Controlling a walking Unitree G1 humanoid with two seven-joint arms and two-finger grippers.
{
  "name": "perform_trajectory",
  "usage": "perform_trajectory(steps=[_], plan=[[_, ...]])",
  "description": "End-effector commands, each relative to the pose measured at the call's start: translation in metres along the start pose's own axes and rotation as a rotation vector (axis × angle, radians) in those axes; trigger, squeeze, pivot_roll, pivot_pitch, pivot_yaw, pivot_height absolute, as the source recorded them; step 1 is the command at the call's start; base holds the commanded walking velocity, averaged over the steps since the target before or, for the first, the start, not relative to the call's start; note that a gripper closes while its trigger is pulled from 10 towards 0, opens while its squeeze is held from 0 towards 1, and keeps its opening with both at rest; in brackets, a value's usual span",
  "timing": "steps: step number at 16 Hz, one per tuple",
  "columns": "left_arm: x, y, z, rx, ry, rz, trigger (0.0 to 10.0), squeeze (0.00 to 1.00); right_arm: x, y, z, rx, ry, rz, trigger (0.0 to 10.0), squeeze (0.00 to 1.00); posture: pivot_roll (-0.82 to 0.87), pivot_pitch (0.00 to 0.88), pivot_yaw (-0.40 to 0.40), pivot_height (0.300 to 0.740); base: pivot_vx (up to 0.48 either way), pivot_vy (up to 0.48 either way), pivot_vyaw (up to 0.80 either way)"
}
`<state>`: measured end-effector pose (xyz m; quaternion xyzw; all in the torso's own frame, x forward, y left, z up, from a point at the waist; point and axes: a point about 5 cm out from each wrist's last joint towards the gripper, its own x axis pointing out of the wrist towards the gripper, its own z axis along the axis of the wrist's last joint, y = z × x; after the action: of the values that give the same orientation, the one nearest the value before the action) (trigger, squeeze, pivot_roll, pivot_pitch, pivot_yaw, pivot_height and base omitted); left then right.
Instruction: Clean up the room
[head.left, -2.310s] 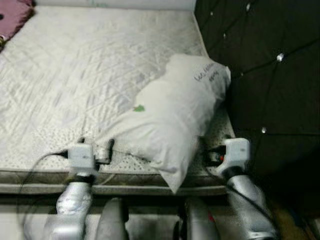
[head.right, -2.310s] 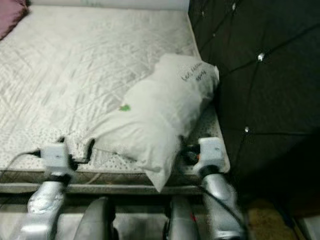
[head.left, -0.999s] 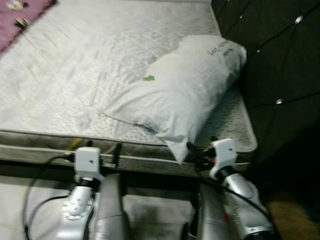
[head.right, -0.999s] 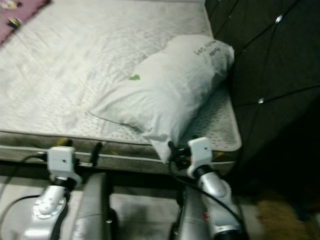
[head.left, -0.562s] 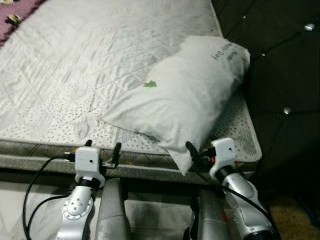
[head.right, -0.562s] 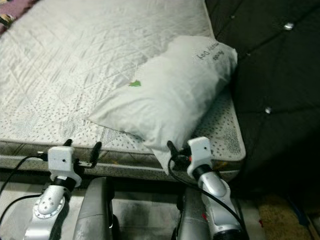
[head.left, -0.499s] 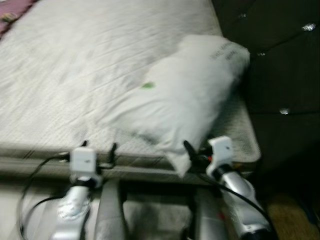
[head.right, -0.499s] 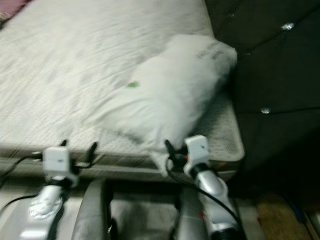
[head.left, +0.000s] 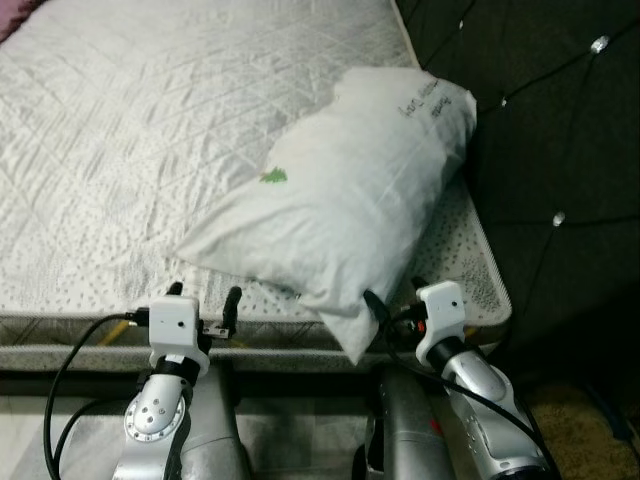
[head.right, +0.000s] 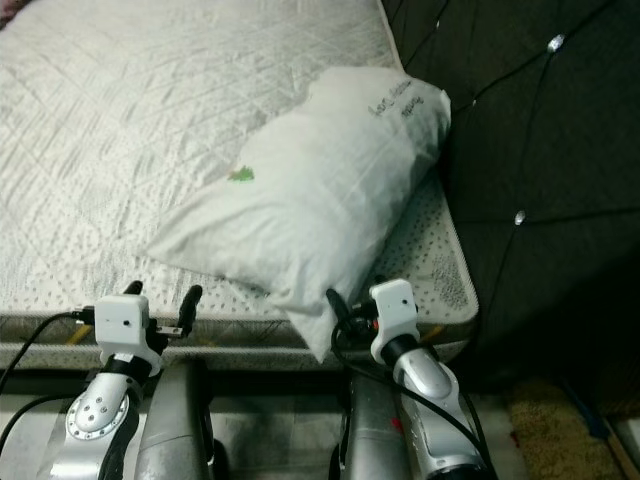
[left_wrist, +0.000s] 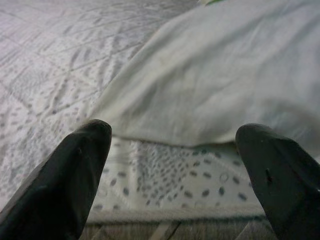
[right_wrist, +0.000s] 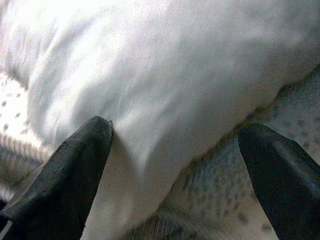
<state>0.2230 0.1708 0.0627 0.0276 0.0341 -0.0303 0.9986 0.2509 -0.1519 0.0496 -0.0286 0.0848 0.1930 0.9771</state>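
A white pillow (head.left: 345, 205) with a small green mark and handwriting lies aslant on the right end of the quilted mattress (head.left: 120, 140). Its near corner hangs over the mattress's front edge. My left gripper (head.left: 204, 297) is open at that edge, just left of the pillow, and the left wrist view has the pillow (left_wrist: 225, 75) a short way ahead of it. My right gripper (head.left: 394, 297) is open at the pillow's overhanging corner. In the right wrist view the pillow (right_wrist: 170, 70) bulges between the two fingers, close against one fingertip (right_wrist: 75, 160).
A dark tufted headboard (head.left: 560, 140) with shiny studs rises right of the pillow, close to my right arm. The mattress's front edge (head.left: 90, 340) runs across just before both grippers. Bare quilted mattress stretches away to the left. Brownish floor (head.left: 590, 425) shows at the lower right.
The camera has swayed and shifted. Both grippers have come down at the mattress's front edge. The pillow lies where it was.
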Motion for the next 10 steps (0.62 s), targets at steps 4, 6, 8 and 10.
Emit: perform_trajectory(steps=[4,6,8,10], plan=[[-0.011,0.005,-0.005,0.018,0.041,0.001,10.0,0.00,-0.001,-0.007,-0.005,0.005,0.078,0.108,10.0,0.00,0.05,0.130,-0.030,0.539,0.000,0.000,0.00],[-0.013,0.008,-0.005,0.023,0.054,-0.002,10.0,0.00,0.011,-0.002,-0.002,0.010,0.084,0.131,10.0,0.00,0.07,0.128,-0.026,0.539,0.000,0.000,0.00],[-0.015,0.012,-0.005,0.030,0.060,-0.001,10.0,0.00,0.025,0.011,0.001,0.053,0.077,0.176,10.0,0.00,0.08,0.128,-0.020,0.539,0.000,0.000,0.00],[-0.014,0.013,-0.007,0.033,0.069,-0.006,10.0,0.00,0.036,0.021,0.004,0.104,0.072,0.209,10.0,0.00,0.08,0.101,-0.013,0.539,0.000,0.000,0.00]])
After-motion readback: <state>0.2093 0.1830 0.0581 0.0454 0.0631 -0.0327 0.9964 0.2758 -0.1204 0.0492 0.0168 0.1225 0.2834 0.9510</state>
